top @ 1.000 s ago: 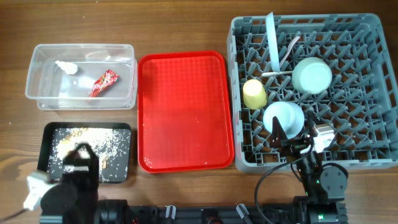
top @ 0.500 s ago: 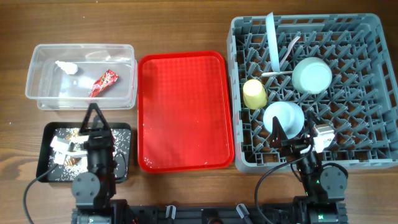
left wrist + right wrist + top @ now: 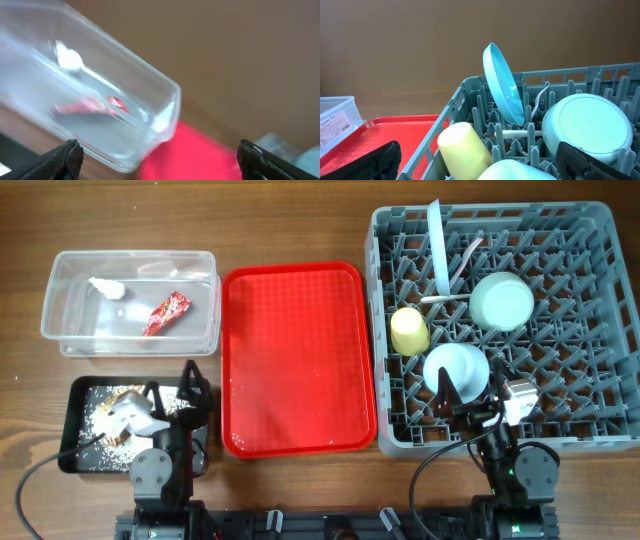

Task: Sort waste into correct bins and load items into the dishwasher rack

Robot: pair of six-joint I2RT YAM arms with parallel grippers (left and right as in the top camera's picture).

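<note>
Down at the near left corner of the table (image 3: 300,220), our left jaws (image 3: 171,388) hang wide apart over the black tray (image 3: 72,392), with nothing between them. Pale crumbs (image 3: 98,408) lie in that tray. Straight ahead of these jaws sits the clear tub (image 3: 200,330), its long side running left to right, with the red wrapper (image 3: 166,313) and the white scrap (image 3: 105,285) inside.

Our right jaws (image 3: 470,388) are spread wide too and hold nothing. They sit at the near edge of the grey rack (image 3: 600,240). The blue plate (image 3: 437,245), yellow cup (image 3: 408,330), green bowl (image 3: 501,301), and fork and spoon (image 3: 440,299) all lie ahead of them, inside it.

We think nothing is left to pick up. If something needs a nudge, our left arm is nearer the bins and our right arm is nearer the rack.
</note>
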